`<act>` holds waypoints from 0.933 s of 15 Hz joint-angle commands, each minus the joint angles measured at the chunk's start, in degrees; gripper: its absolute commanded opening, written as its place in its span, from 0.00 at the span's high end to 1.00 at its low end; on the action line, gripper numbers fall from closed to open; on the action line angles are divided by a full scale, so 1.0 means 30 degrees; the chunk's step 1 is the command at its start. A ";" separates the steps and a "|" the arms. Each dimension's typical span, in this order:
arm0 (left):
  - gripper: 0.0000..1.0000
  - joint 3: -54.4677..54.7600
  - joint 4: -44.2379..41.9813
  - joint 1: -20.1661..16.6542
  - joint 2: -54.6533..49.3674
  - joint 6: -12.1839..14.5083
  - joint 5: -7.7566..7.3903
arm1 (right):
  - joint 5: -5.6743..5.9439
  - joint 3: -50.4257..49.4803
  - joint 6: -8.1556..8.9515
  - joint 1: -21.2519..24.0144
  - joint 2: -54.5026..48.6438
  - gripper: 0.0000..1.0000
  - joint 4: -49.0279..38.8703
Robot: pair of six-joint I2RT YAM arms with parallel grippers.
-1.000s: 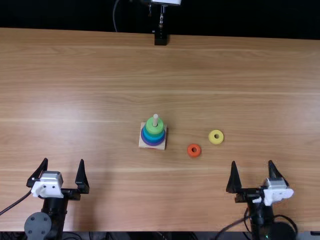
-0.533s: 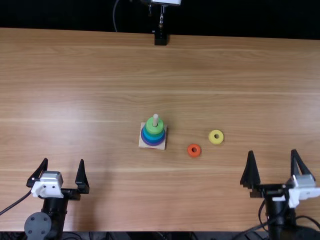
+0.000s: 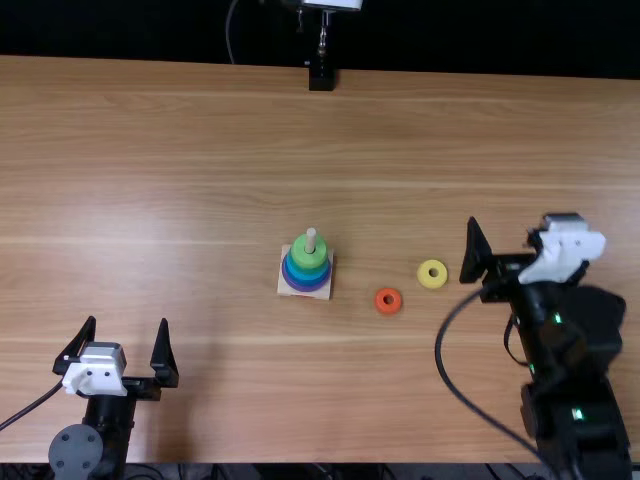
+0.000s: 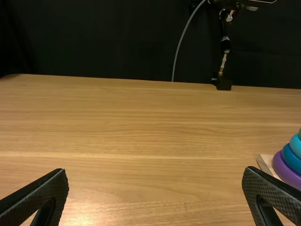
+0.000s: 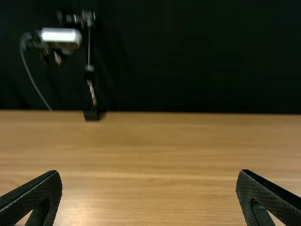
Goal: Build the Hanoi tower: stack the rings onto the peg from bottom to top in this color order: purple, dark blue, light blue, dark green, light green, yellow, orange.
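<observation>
Standing open, its two fingers wide apart, the right tool (image 3: 517, 220) is over the right part of the table (image 3: 400, 400). Just to its left, a little closer to the near edge, the yellow ring (image 3: 432, 284) lies flat. The orange ring (image 3: 381, 304) lies farther left of that tool and nearer that edge than the yellow one. The left tool (image 3: 127, 320) is open too, its fingers well apart. Ahead of it and to its right, well to the left of the right tool, sits the wooden base (image 3: 322, 295). Its pale peg (image 3: 311, 240) pokes up through the stack: purple ring (image 3: 308, 289) lowest, then dark blue ring (image 3: 305, 279), light blue ring (image 3: 309, 271) and green on top. I cannot tell how many green rings there are. Part of the stack shows beyond one finger of the left tool in the left wrist view.
</observation>
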State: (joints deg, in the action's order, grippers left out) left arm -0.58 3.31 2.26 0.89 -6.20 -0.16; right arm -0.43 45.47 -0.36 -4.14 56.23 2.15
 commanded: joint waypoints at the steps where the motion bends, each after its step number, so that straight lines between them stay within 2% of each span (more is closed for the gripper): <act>1: 0.00 0.0193 0.0513 0.0096 -0.0295 0.0097 0.0266 | 0.0001 0.1248 -0.0161 -0.0201 0.2176 0.00 0.0076; 4: 0.00 0.0193 0.0513 0.0096 -0.0295 0.0097 0.0266 | 0.0072 0.3123 -0.0161 -0.0231 0.5486 0.00 0.2502; 7: 0.00 0.0193 0.0513 0.0096 -0.0295 0.0097 0.0266 | -0.0034 0.4061 -0.0161 -0.0201 0.8357 0.00 0.4471; 9: 0.00 0.0193 0.0513 0.0096 -0.0295 0.0097 0.0266 | -0.0385 0.4500 -0.0161 -0.0260 0.9705 0.00 0.5244; 14: 0.00 0.0193 0.0513 0.0096 -0.0295 0.0097 0.0266 | -0.0456 0.5643 -0.0126 -0.0846 1.2928 0.00 0.7143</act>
State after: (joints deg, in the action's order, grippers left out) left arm -0.58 3.31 2.26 0.89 -6.20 -0.16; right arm -1.10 60.45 -0.75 -5.63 94.32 23.73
